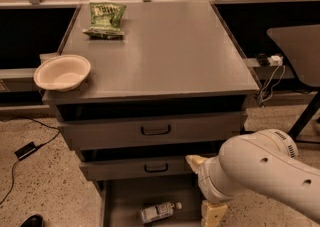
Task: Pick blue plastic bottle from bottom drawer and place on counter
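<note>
The blue plastic bottle point(159, 212) lies on its side in the open bottom drawer point(117, 196), white cap pointing right. My gripper point(202, 188) hangs at the drawer's right side, just right of the bottle and a little above it. Its cream fingers point(192, 160) stand apart, with nothing between them, and my white arm hides part of them. The counter point(165, 46) is the flat grey top of the cabinet, well above the gripper.
A green snack bag point(105, 19) lies at the counter's back left. A cream bowl point(62, 72) sits on its left front corner. Two upper drawers with dark handles point(155, 130) are closed. A dark table point(300, 46) stands at the right; a cable and adapter point(25, 150) lie on the floor.
</note>
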Controlling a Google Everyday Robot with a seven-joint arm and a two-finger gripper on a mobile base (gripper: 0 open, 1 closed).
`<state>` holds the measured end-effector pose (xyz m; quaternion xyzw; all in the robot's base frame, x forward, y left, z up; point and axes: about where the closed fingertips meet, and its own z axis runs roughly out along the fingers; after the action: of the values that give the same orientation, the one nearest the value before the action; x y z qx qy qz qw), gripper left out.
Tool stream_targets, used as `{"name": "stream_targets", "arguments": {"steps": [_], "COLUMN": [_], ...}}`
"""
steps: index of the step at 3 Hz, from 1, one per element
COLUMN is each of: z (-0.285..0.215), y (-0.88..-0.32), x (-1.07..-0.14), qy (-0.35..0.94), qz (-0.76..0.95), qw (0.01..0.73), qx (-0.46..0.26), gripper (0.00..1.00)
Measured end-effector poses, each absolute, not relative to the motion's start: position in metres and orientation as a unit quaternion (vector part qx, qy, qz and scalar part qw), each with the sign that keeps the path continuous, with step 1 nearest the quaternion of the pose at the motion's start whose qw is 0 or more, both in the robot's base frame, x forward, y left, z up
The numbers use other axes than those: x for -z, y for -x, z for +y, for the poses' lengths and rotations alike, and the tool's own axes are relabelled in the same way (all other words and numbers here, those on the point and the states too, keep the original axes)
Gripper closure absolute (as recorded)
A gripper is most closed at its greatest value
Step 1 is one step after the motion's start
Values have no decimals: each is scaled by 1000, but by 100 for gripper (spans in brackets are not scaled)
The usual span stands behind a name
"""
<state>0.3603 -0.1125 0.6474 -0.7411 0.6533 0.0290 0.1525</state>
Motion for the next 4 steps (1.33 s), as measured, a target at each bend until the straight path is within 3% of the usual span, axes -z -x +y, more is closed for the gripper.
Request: {"name": "stream_targets", "arguments": {"steps": [2, 4], "z": [-104, -104], "y": [-376, -370], "x": [-511, -398], "qy": [747, 733], "qz": [652, 658], "qw": [118, 152], "qx": [-48, -85], "gripper": [0, 0]}}
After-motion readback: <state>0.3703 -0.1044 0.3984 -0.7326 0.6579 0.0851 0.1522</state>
